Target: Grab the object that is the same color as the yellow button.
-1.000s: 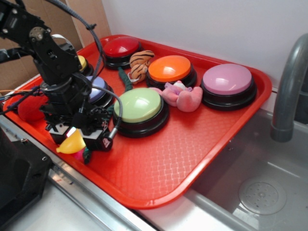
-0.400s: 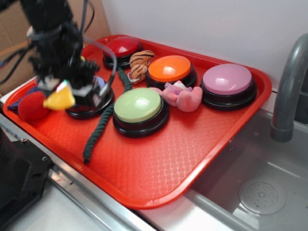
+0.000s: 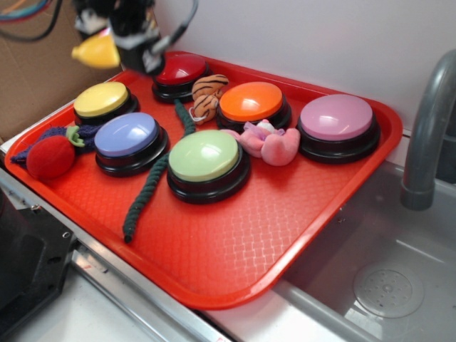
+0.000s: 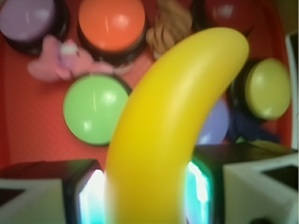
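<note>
A big red plastic tray (image 3: 235,242) with a textured floor fills most of the scene, with a grey metal sink (image 3: 370,278) and its grey faucet pipe (image 3: 427,135) to its right. On the tray stand six round dome buttons on black bases: a purple one (image 3: 337,117) at the far right, an orange one (image 3: 251,101) to its left, a dark red one (image 3: 178,69) at the far side, a light green one (image 3: 205,155) in the middle, a lavender-blue one (image 3: 127,135) to its left, and the pale yellow dome button (image 3: 100,99) at the far left. A dark green knitted rope (image 3: 146,192) lies between the green and blue buttons; a pink plush toy (image 3: 271,142), a striped tiger plush (image 3: 206,92) and a red felt strawberry (image 3: 48,155) are also on the tray. The black robot gripper (image 3: 114,39) hangs high above the tray's far left corner, clamped around the small glossy yellow toy banana (image 4: 173,135), which is lifted clear of the tray.
</note>
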Motion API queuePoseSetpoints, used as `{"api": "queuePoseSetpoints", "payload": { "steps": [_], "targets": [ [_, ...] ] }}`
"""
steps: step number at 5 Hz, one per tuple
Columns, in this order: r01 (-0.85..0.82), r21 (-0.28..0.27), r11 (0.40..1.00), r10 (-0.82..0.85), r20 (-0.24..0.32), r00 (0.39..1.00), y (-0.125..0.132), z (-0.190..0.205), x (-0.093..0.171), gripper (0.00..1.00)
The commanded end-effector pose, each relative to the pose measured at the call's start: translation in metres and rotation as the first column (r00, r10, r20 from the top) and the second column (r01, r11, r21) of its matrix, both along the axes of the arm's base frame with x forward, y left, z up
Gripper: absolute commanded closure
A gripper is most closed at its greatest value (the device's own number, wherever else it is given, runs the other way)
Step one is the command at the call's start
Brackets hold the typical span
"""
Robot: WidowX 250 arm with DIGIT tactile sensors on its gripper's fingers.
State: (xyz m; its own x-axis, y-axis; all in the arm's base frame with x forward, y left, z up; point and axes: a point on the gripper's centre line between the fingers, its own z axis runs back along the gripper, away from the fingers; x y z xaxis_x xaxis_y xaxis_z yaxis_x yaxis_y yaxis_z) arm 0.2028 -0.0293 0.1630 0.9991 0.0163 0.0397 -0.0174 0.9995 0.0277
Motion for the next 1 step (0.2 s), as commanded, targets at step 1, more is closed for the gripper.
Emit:
{"api": "queuePoseSetpoints", "payload": {
  "steps": [1],
  "targets": [
    [0.009, -0.041, 0.999, -0.007, 0.051, 0.999, -0.0026, 0.0184, 0.0115, 0.0]
  ]
}}
